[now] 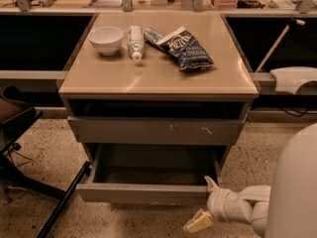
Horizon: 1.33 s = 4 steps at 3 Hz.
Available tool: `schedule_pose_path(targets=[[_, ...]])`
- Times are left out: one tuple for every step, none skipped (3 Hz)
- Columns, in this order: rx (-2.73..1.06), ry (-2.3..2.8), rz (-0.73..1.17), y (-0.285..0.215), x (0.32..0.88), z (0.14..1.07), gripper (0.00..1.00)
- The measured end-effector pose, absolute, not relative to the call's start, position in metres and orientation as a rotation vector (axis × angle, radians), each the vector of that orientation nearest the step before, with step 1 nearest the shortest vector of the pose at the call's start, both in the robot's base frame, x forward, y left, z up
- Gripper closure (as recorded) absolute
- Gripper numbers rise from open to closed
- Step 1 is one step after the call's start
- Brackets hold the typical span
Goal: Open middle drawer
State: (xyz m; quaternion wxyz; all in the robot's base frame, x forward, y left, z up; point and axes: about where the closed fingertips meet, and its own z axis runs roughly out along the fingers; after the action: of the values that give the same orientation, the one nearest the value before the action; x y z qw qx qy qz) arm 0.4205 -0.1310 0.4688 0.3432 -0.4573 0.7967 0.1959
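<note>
The middle drawer (pixel 143 193) is pulled out low on the cabinet, and its grey inside (pixel 153 165) shows. Its flat grey front has a small pale scuff at the lower edge. My gripper (pixel 204 203) is at the bottom right, just off the right end of that front. It is open and empty. One pale finger (pixel 211 184) points up by the front's right corner, and the other (pixel 198 222) hangs lower. Above the drawer sits the grey front with white scratch marks (pixel 158 131), slightly pulled out.
On the cabinet top (pixel 158 78) lie a white bowl (pixel 106 38), a tube (pixel 134 41) and a blue snack bag (pixel 182 47). A black chair base (pixel 29 148) stands on the floor at left. My white body (pixel 294 187) fills the lower right. A counter runs behind.
</note>
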Motion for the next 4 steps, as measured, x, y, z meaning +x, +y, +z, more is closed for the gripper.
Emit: schedule_pose_path(targets=[[-1.138,2.060,0.518,-0.1270,0.4614,0.4319,0.00],[-1.138,2.060,0.518,-0.1270,0.4614,0.4319,0.00],[-1.138,2.060,0.518,-0.1270,0.4615,0.4319,0.19],[-1.139,2.060,0.518,-0.1270,0.4615,0.4319,0.42]])
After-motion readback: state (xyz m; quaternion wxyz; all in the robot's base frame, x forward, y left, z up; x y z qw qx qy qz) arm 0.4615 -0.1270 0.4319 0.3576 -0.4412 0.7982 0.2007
